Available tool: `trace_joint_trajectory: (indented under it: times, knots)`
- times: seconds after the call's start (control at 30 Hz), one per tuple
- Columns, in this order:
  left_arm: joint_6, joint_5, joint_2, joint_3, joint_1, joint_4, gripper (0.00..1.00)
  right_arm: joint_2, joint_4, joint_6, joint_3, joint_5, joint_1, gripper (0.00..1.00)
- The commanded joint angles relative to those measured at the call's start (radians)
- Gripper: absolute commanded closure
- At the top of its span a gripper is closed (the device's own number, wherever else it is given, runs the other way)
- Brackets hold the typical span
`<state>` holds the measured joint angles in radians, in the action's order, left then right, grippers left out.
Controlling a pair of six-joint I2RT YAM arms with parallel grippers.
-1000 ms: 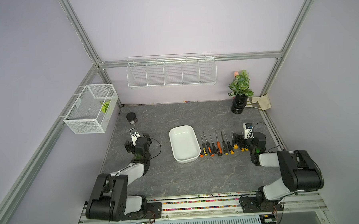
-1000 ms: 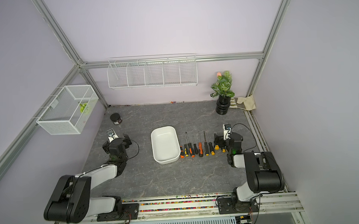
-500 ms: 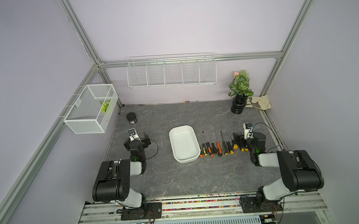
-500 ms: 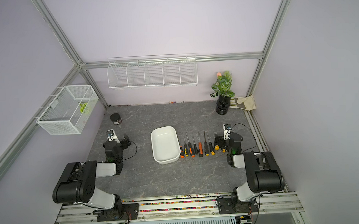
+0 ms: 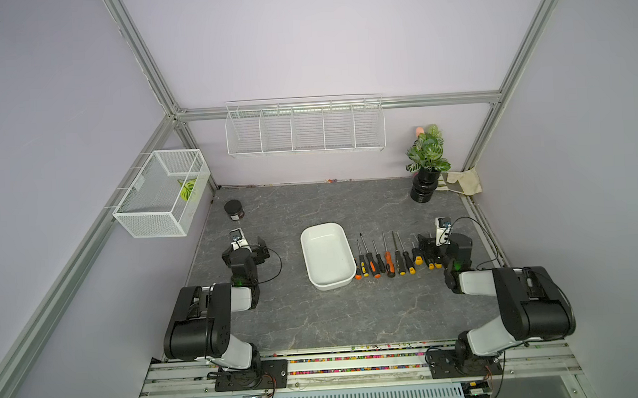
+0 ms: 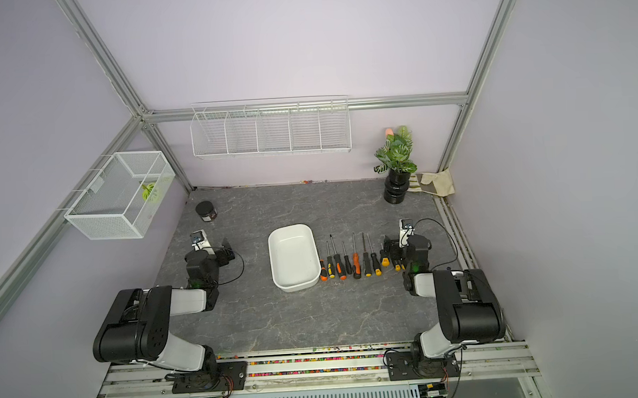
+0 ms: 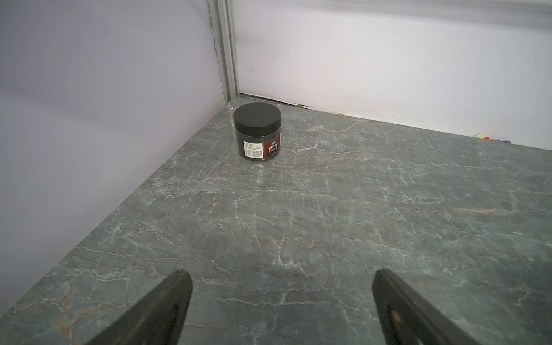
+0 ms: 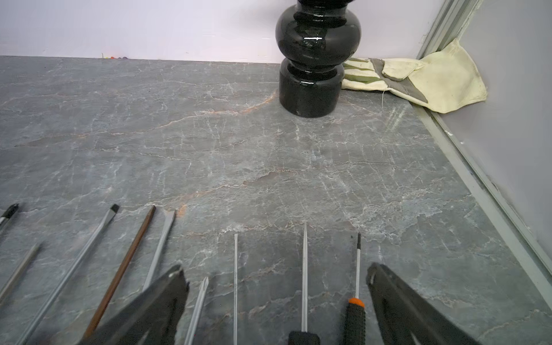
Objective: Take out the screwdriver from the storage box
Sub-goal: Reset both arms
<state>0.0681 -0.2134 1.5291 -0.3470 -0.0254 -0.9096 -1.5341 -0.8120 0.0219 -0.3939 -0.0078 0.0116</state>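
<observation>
Tabletop (image 5: 315, 318) of grey marbled stone, seen from above, with a robot arm mounted at each front corner. The storage box (image 5: 327, 257), a shallow white tub, is set at the middle of the tabletop. A row of screwdrivers (image 5: 388, 263) is laid on the tabletop just beside the box, on its side toward the right edge, tips pointed at the far edge. The right tool (image 8: 276, 268) is spread wide with nothing held in it. It is positioned low over the end of the row nearest the right edge. The left tool (image 7: 280, 274) is likewise spread wide and empty, near the left edge, well apart from the box. A black jar (image 7: 257, 131) is seen near the far left corner. A black vase (image 8: 313, 59) and a pale glove (image 8: 418, 77) are seen at the far right corner.
</observation>
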Motion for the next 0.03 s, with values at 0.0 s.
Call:
trace_joint_trajectory:
  times: [0.0]
  knots:
    - [0.006,0.033,-0.018,-0.02,0.012,0.008,0.0,0.011,0.008,0.012,-0.01,0.015,-0.006,0.01]
